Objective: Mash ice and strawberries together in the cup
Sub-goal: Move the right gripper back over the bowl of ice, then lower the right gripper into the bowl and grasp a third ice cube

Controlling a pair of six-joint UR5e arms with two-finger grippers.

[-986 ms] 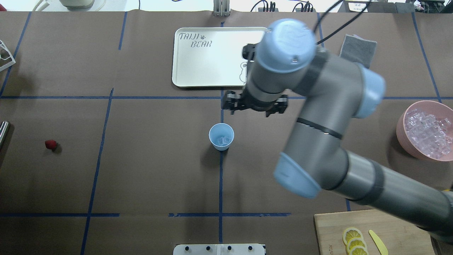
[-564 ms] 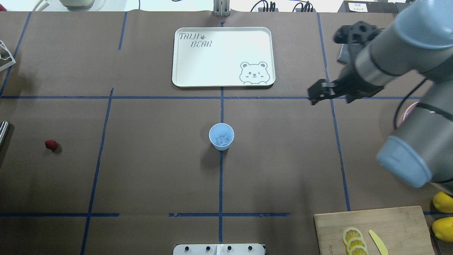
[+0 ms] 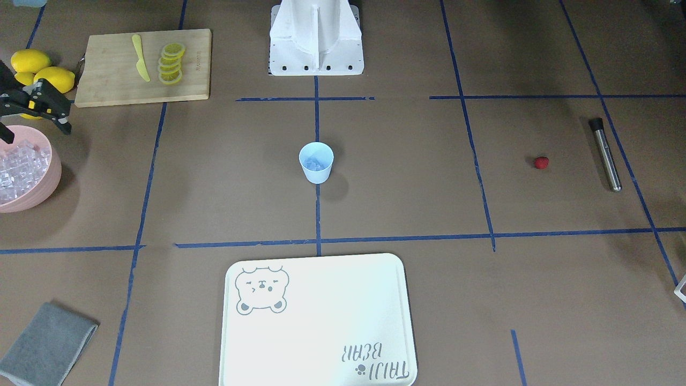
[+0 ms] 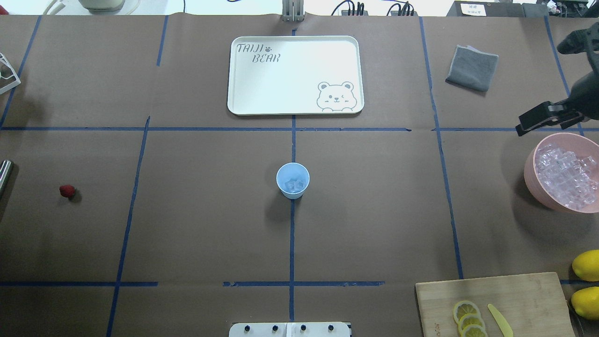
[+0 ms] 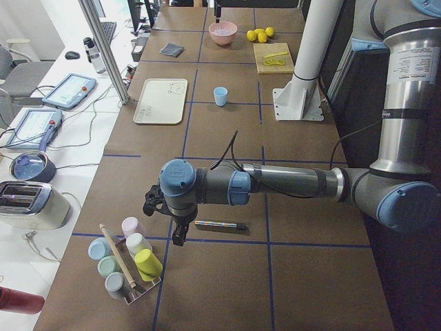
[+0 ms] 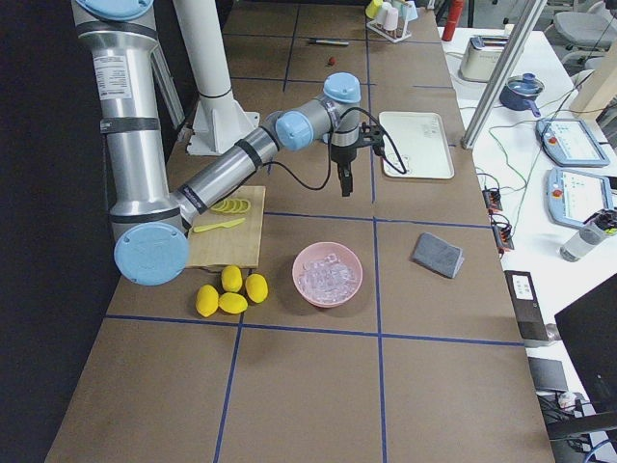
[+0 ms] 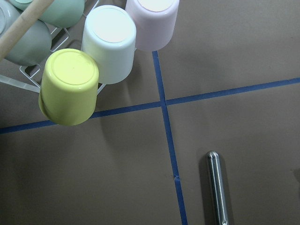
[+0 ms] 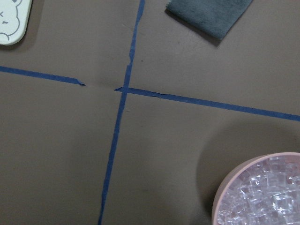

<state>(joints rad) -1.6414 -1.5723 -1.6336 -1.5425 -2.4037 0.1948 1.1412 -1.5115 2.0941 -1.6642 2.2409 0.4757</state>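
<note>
1. The right pincer (image 3: 34, 127) hangs raised above the table, its jaws spread with nothing between them.
2. Closest to it is a pink bowl (image 4: 529, 171) holding a pile of ice (image 4: 564, 175). The bowl sits just below the pincer, but I cannot tell whether the pincer is over the rim or beside it.
3. A grey cloth (image 4: 471, 68) lies near the pincer, on the side away from the robot.
4. Past the bowl, toward the robot, are whole lemons (image 4: 586, 264) and a cutting board (image 4: 524, 295) with lemon slices (image 4: 468, 318) and a yellow knife (image 4: 500, 320).
5. Well away from the pincer, at the table's middle, the blue cup (image 3: 316, 172) stands upright with a few ice cubes (image 4: 294, 184) inside. A white tray (image 4: 290, 79) lies beyond the cup.
6. Farther still, the strawberry (image 4: 67, 190) lies on the table, well apart from the cup.
7. Farthest off, the left pincer (image 5: 177, 238) hovers by a rack of upturned cups (image 5: 138, 245), just beside one end of a steel rod (image 5: 219, 225). Its jaws are spread.
</note>
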